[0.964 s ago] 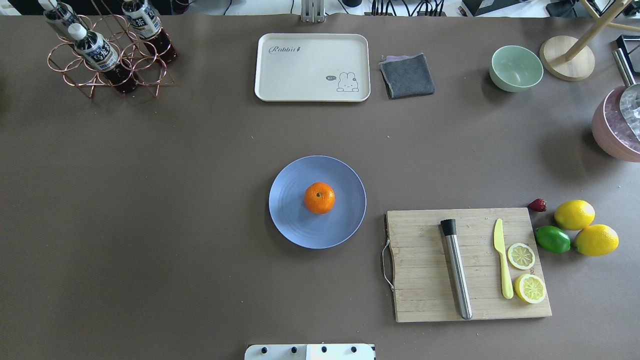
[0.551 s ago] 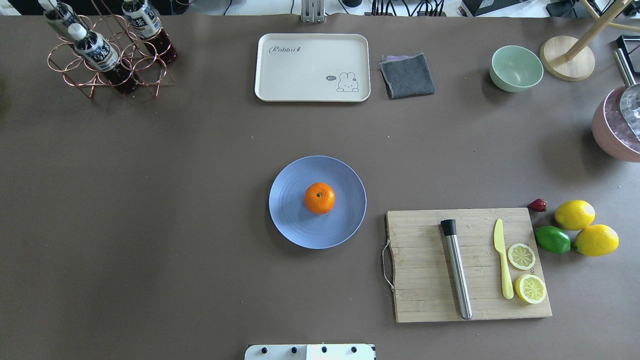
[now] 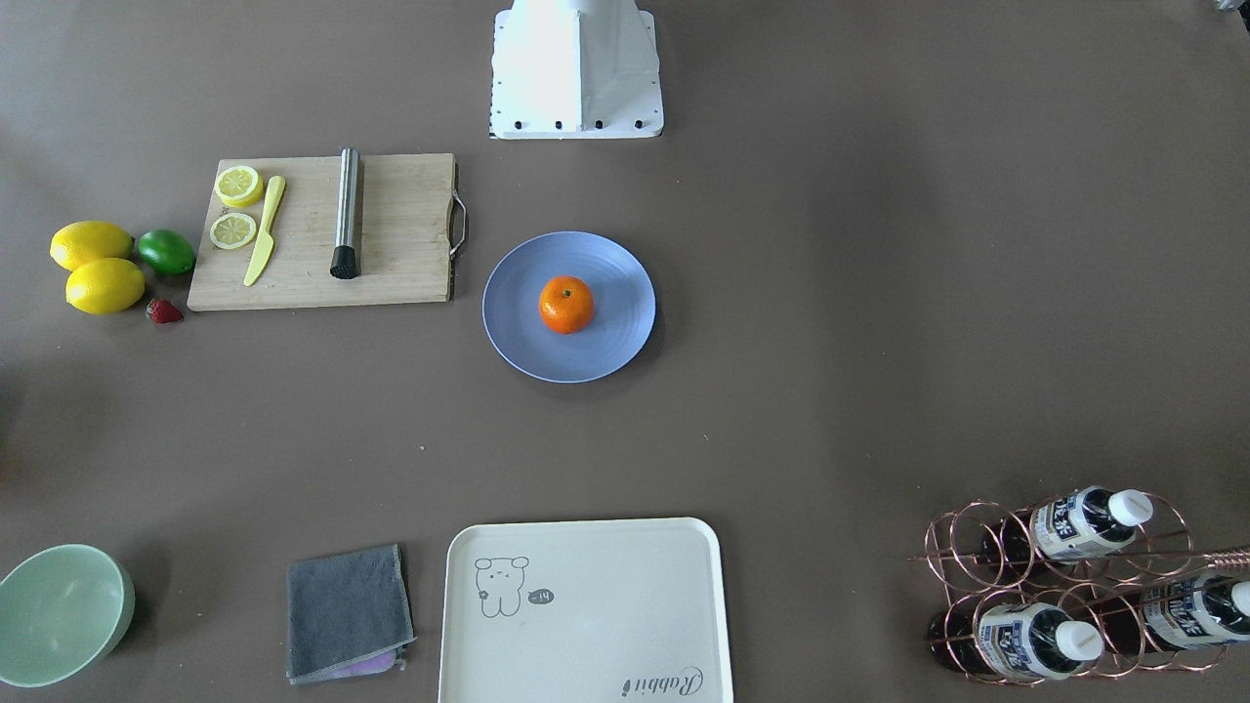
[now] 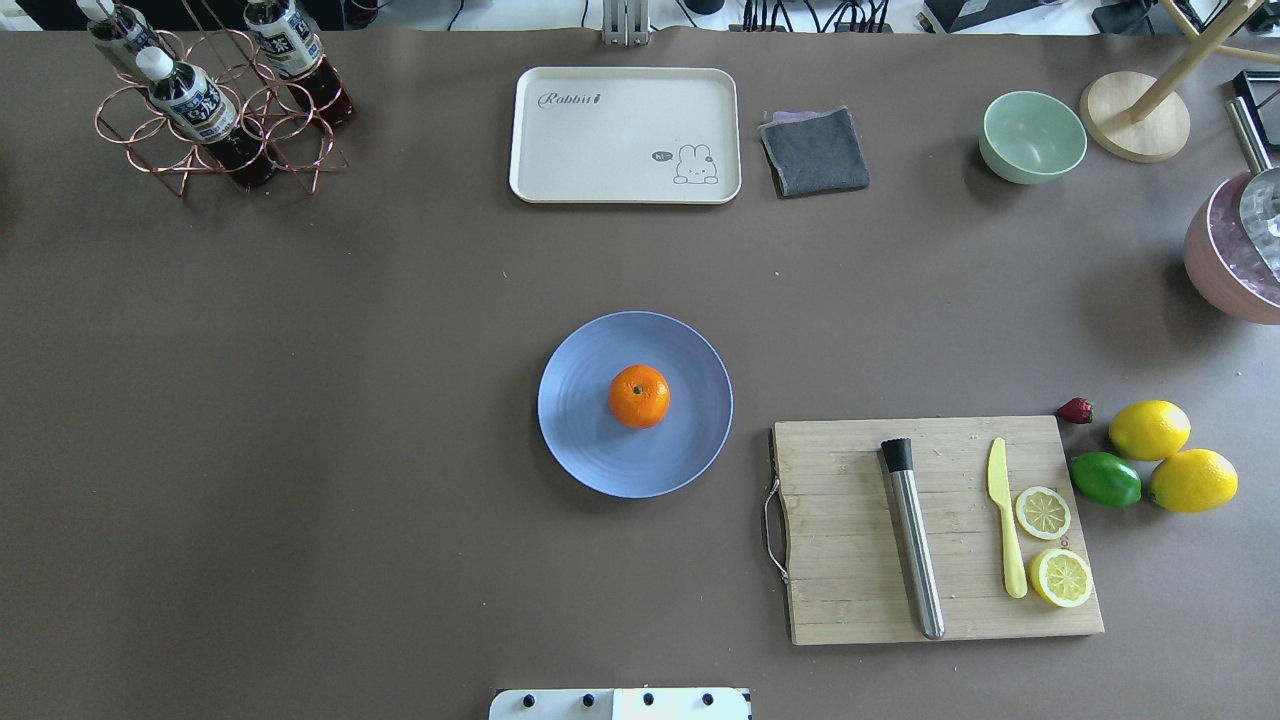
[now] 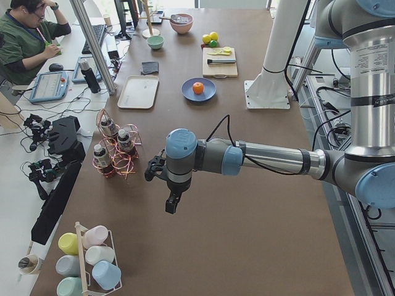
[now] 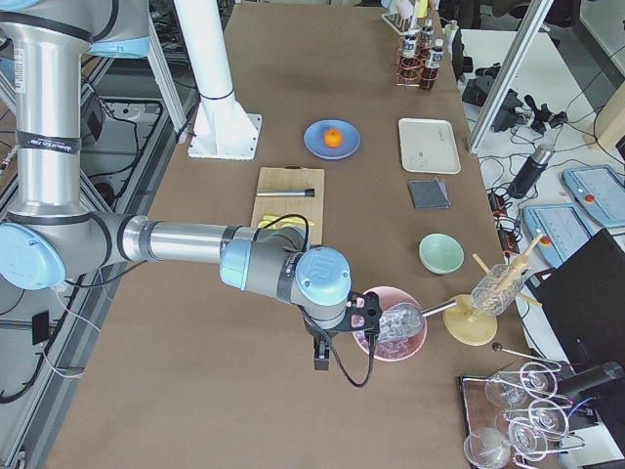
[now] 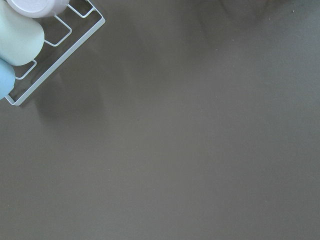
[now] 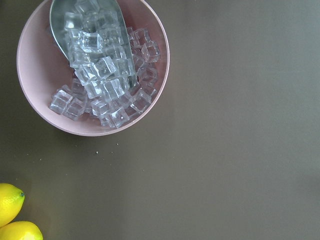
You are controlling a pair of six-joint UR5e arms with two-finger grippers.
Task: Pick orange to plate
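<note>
The orange (image 4: pixel 639 396) sits stem-up in the middle of the periwinkle-blue plate (image 4: pixel 590 440), at the table's centre; the front view shows the same orange (image 3: pixel 566 304) on the plate (image 3: pixel 605 342). No gripper is near it. My left gripper (image 5: pixel 173 200) hangs over bare table far toward the left end, seen only in the exterior left view. My right gripper (image 6: pixel 319 357) hangs beside the pink ice bowl at the right end, seen only in the exterior right view. I cannot tell whether either is open or shut.
A cutting board (image 4: pixel 850 560) with muddler, yellow knife and lemon slices lies right of the plate, next to lemons (image 4: pixel 1148 429) and a lime (image 4: pixel 1105 478). The cream tray (image 4: pixel 625 135), grey cloth (image 4: pixel 814 150), green bowl (image 4: pixel 1032 136) and bottle rack (image 4: pixel 215 100) line the far edge. The pink ice bowl (image 8: pixel 35 105) stands far right.
</note>
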